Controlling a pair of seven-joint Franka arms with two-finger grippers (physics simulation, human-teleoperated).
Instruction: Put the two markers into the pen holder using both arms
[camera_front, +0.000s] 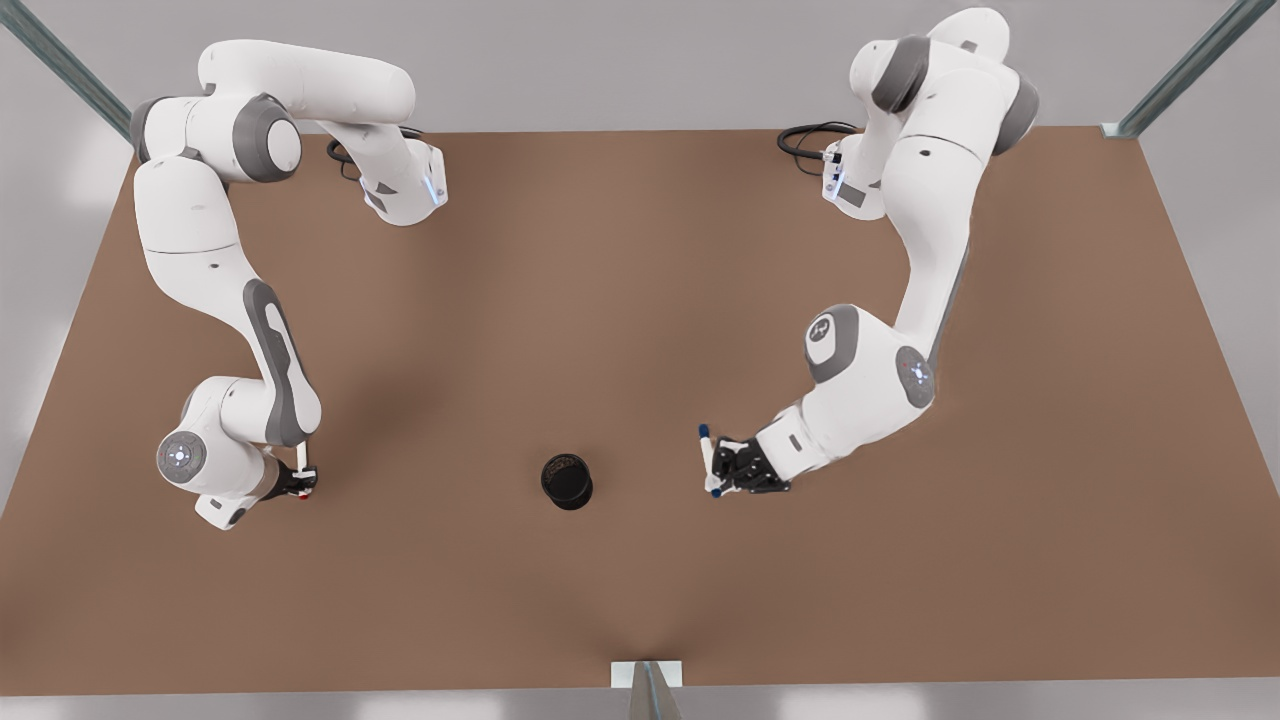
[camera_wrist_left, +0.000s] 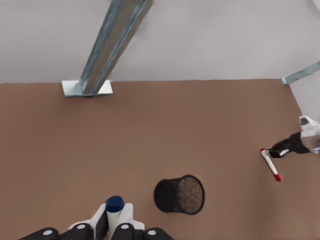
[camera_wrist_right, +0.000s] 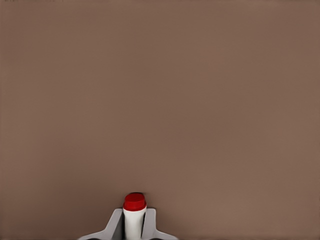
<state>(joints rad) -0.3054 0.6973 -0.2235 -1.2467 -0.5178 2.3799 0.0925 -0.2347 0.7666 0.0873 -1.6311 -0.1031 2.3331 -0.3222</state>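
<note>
The black pen holder (camera_front: 567, 481) stands upright near the table's front middle, also seen as the pen holder (camera_wrist_left: 179, 194) from the left wrist. My left gripper (camera_front: 722, 470), on the front view's right, is shut on the blue-capped marker (camera_front: 708, 460); its cap (camera_wrist_left: 114, 204) sticks out between the fingers (camera_wrist_left: 127, 220). My right gripper (camera_front: 303, 480), on the front view's left, is shut on the red-capped marker (camera_front: 303, 466). That red-capped marker (camera_wrist_right: 134, 212) sits between the pale fingers (camera_wrist_right: 116, 225). Both grippers hang beside the holder, apart from it. The right gripper (camera_wrist_left: 280, 149) with the red marker (camera_wrist_left: 270, 164) shows far off.
A brown table (camera_front: 620, 300) carries both arm bases at its far side, with black cables (camera_front: 805, 138) near both. A metal post foot (camera_front: 646, 673) sits at the front edge middle, seen as the post (camera_wrist_left: 107, 47) from the left wrist. Frame struts (camera_front: 1180, 70) cross the corners.
</note>
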